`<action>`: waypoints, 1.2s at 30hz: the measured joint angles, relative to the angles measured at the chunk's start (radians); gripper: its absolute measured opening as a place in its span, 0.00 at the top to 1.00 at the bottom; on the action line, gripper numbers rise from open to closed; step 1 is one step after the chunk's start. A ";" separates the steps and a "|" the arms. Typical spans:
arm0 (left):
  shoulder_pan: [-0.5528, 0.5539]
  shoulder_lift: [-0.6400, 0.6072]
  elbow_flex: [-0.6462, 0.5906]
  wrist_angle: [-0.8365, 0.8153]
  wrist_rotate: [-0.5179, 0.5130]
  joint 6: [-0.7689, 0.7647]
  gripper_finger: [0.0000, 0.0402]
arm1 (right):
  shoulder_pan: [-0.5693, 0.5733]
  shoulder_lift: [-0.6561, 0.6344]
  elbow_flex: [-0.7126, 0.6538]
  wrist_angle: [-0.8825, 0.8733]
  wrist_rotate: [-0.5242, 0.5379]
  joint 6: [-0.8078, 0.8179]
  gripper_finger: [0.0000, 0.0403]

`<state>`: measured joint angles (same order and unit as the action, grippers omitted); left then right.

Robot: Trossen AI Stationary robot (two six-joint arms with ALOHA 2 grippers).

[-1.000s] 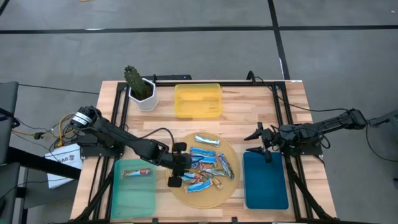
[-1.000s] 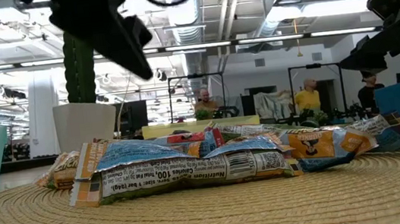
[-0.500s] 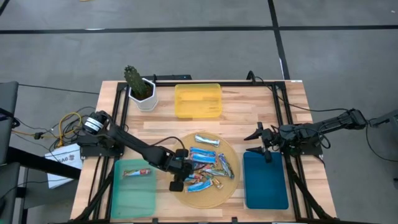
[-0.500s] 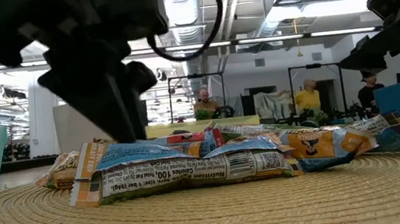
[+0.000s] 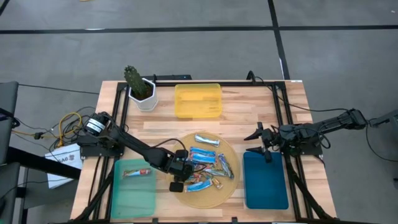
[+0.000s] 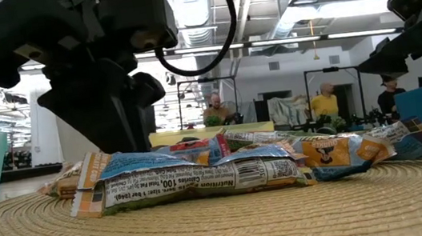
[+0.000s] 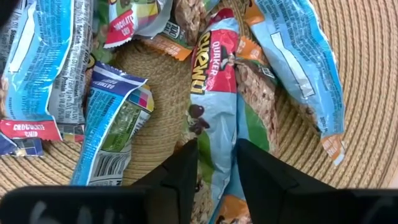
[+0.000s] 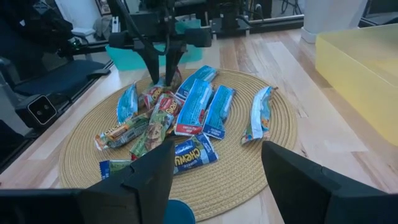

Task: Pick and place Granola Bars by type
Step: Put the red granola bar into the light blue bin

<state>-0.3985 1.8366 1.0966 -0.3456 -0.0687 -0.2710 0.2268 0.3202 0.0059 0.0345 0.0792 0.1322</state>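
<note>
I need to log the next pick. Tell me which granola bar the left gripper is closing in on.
The Quaker Chewy bar, light blue with a red end: it runs lengthwise between the fingertips of the left gripper, with another bar right against it and partly under it, while the rest lie off to either side on the woven mat.

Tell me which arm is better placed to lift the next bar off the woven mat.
Left: the left gripper straddles a Quaker Chewy bar on the mat; the right gripper waits near the blue tray.

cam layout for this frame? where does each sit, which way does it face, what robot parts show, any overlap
High: overhead, straight down; both arms, woven mat, trays.
Low: table height, level across the mat; left gripper over granola bars.
Left wrist: down onto the bars; own fingers straddle a Quaker Chewy bar.
Right wrist: from the right gripper across the mat toward the left arm.
All four share the bar pile.
</note>
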 joint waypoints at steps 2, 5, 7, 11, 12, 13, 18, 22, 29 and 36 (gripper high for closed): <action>0.000 0.000 0.000 0.002 0.000 0.000 0.78 | 0.000 0.000 0.000 0.000 0.000 0.000 0.42; 0.000 0.000 0.000 0.003 0.001 0.000 0.85 | 0.000 0.000 0.000 0.000 0.000 0.000 0.42; 0.000 0.000 0.000 0.003 0.001 0.000 0.90 | 0.000 0.000 0.000 0.000 0.000 0.000 0.42; 0.001 0.000 0.000 0.004 0.000 -0.001 0.98 | 0.000 0.000 0.000 0.000 0.000 0.000 0.42; 0.001 0.000 0.000 0.004 0.000 -0.001 0.99 | 0.000 0.000 0.000 0.000 0.000 0.000 0.42; 0.001 0.000 0.000 0.004 0.001 -0.001 0.99 | 0.000 0.000 0.000 0.000 0.000 0.000 0.42; 0.001 0.000 0.000 0.005 0.001 -0.001 0.99 | 0.000 0.000 0.000 0.000 0.000 0.000 0.42; 0.001 -0.001 0.000 0.019 0.002 -0.001 1.00 | 0.000 0.000 0.000 0.000 0.000 0.000 0.42; 0.001 -0.002 0.000 0.098 0.001 0.000 1.00 | 0.000 0.000 0.000 0.000 0.000 0.000 0.42; 0.001 -0.005 0.000 0.164 -0.009 0.003 1.00 | 0.000 0.000 0.000 0.000 0.000 0.000 0.42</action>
<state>-0.3973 1.8320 1.0966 -0.1813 -0.0772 -0.2680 0.2267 0.3202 0.0056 0.0341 0.0792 0.1323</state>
